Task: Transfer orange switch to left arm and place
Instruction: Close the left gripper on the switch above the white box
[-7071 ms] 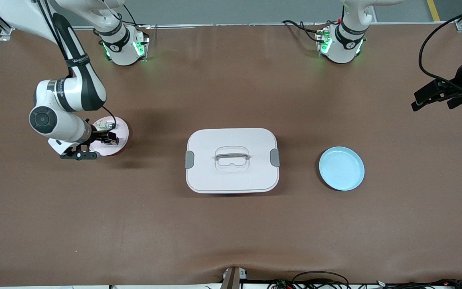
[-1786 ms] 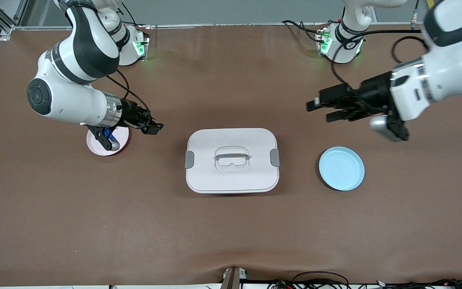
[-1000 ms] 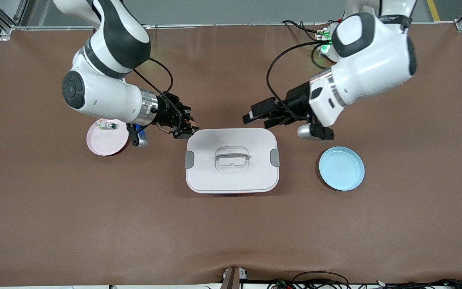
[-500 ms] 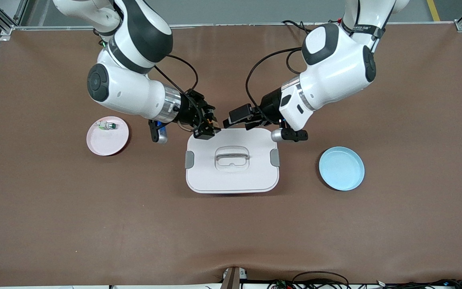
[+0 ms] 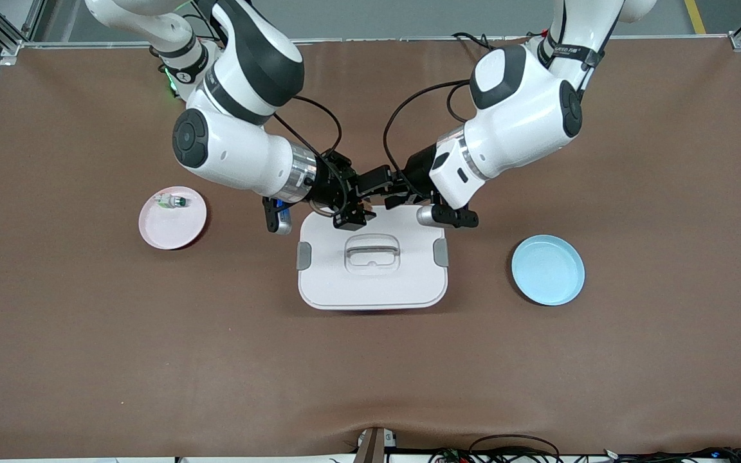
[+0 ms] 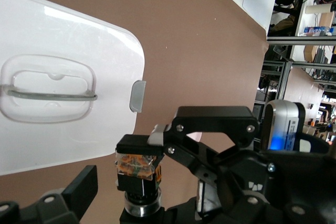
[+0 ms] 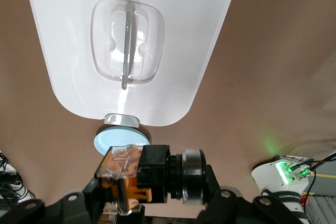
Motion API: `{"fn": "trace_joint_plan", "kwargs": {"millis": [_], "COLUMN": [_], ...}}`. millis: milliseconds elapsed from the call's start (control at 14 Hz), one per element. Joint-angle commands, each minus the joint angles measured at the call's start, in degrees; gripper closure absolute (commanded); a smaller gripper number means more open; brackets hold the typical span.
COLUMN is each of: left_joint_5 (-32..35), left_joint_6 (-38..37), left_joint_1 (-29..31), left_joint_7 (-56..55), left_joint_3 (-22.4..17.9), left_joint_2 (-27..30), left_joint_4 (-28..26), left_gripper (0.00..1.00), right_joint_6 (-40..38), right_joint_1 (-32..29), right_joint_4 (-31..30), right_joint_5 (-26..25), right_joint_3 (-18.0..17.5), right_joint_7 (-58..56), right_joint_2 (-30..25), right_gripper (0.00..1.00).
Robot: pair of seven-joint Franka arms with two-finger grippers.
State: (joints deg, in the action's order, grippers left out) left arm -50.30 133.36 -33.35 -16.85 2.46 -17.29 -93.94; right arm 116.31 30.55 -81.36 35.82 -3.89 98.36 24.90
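Both arms meet above the box (image 5: 370, 276) edge nearest the robot bases, at mid worktop (image 5: 87, 334).

Right hand (image 5: 352, 217): fingers clamped on the orange switch (image 7: 137, 174), a small black body with an orange face, held in the air over that edge of the lid.

Left hand (image 5: 380, 193): fingers spread wide, just beside the right hand, with the switch (image 6: 137, 169) close in front of them; not gripping.

Pink plate (image 5: 172, 218) toward the right arm's end, carrying a small white-and-green component (image 5: 171, 201).

Blue plate (image 5: 548, 269) toward the left arm's end.
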Motion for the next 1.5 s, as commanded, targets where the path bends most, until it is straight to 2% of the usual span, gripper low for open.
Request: {"fn": "trace_joint_plan", "kwargs": {"millis": [0,429,929,1429], "left_joint_5": [-0.9,-1.5,-8.5,-9.4], "left_joint_6": [0.2,0.1,3.0,5.9], "left_joint_1": [0.2,0.7,0.3,-0.2], "left_joint_7": [5.1,7.3,7.2,7.2], "left_joint_3": [0.0,0.0,-0.1,-0.1], "left_joint_2": [0.0,0.1,-0.5,-2.2], "left_joint_4": [-1.6,-2.3,-1.8,-1.1], "left_gripper": [0.0,0.0,0.0,0.0], "right_joint_6": [-0.2,-0.6,0.0,-0.6], "right_joint_1": [0.3,-1.3,-0.5,-1.2], "right_joint_4": [5.9,6.3,10.1,12.5], "right_joint_5": [1.0,1.1,1.2,4.2], "right_joint_3": [0.4,0.4,0.4,0.2], "right_joint_7": [2.7,2.2,6.7,8.8], "right_joint_2": [3.2,3.3,5.7,6.3], "right_gripper": [1.0,1.0,1.0,1.0]}}
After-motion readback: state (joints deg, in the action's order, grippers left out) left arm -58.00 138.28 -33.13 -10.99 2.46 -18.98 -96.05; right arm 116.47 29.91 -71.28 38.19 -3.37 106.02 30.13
